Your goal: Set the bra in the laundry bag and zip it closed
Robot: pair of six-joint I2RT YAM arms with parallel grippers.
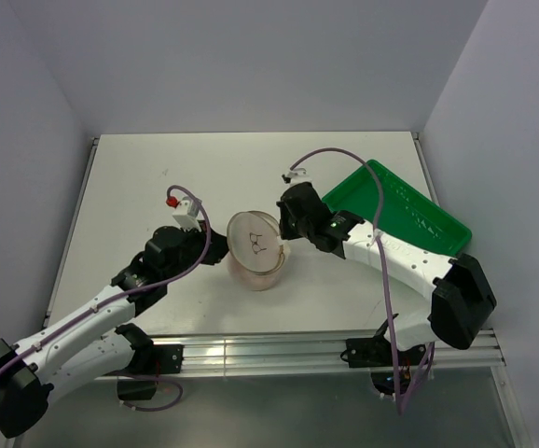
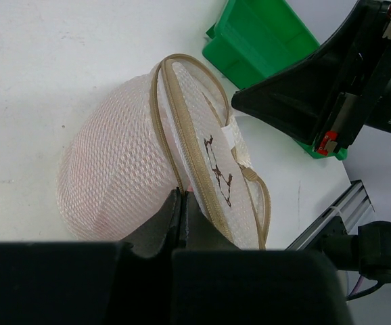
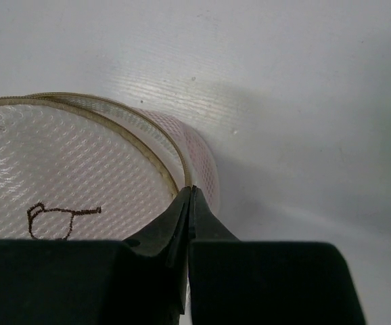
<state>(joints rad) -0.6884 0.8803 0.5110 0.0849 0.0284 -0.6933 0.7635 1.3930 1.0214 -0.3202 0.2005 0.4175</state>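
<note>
Nearby, green tray (right of laundry bag).

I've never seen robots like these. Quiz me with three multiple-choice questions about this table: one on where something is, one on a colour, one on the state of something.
1. Where is the green tray?
A) at the far right of the table
B) between the two grippers
C) under the left arm

2. What colour is the zip edge of the laundry bag?
A) blue
B) tan
C) black

3. The right gripper has its fingers:
A) wide apart
B) pressed together
C) out of sight

Answers:
1 A, it lies beyond the right arm, by the right wall.
2 B, the left wrist view shows a tan band.
3 B, its wrist view shows the tips meeting at the bag's edge.
</note>
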